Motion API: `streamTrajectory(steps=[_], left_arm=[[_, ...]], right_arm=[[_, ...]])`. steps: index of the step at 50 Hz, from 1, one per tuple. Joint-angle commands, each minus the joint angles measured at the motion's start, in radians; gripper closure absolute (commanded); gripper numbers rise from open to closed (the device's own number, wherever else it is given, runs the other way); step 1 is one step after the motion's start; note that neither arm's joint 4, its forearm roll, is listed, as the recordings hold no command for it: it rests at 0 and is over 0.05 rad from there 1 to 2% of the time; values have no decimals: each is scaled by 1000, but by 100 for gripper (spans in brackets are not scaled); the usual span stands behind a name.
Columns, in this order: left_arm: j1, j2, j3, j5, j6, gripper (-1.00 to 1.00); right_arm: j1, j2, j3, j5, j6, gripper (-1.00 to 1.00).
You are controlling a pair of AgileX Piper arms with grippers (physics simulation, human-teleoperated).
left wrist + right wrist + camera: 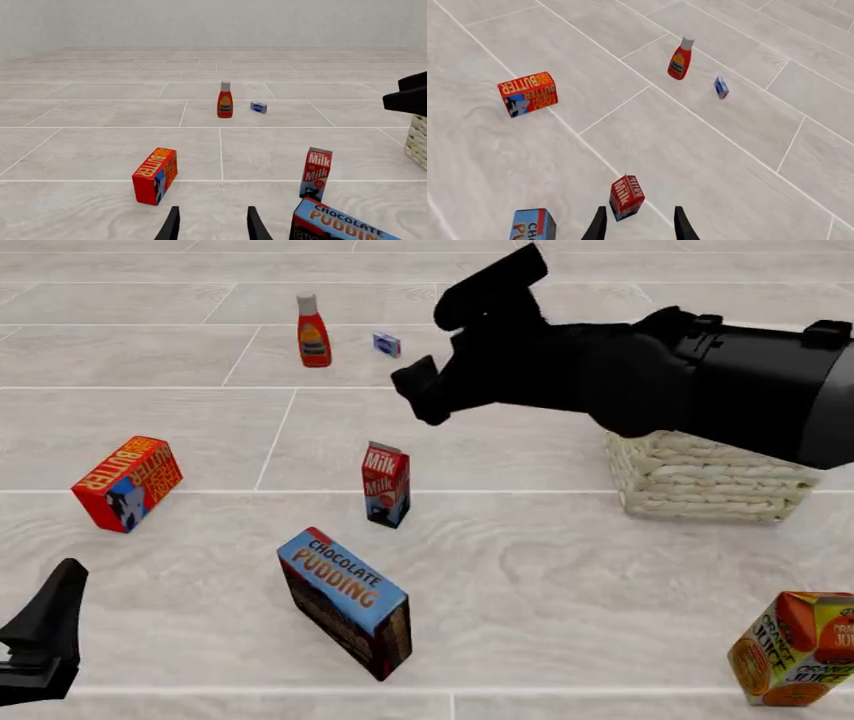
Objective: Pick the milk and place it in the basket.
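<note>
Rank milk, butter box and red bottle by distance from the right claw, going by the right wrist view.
From the right claw:
1. Milk, nearest, upright on the floor just ahead of the open fingers.
2. Butter box, farther out, off to one side.
3. Red bottle, farthest, standing near a small blue packet.
</note>
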Motion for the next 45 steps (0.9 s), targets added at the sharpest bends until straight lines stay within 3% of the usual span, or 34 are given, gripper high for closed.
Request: streamTrajectory(steps=[1,12,45], left_arm=[[0,0,0,0,0,-100],[0,0,0,0,0,-100],[0,0,0,0,0,-100]], right_arm=[[-5,116,-87,-9,9,-100],[1,210,-68,-84,29,-100],[-2,367,-146,-103,65,-100]])
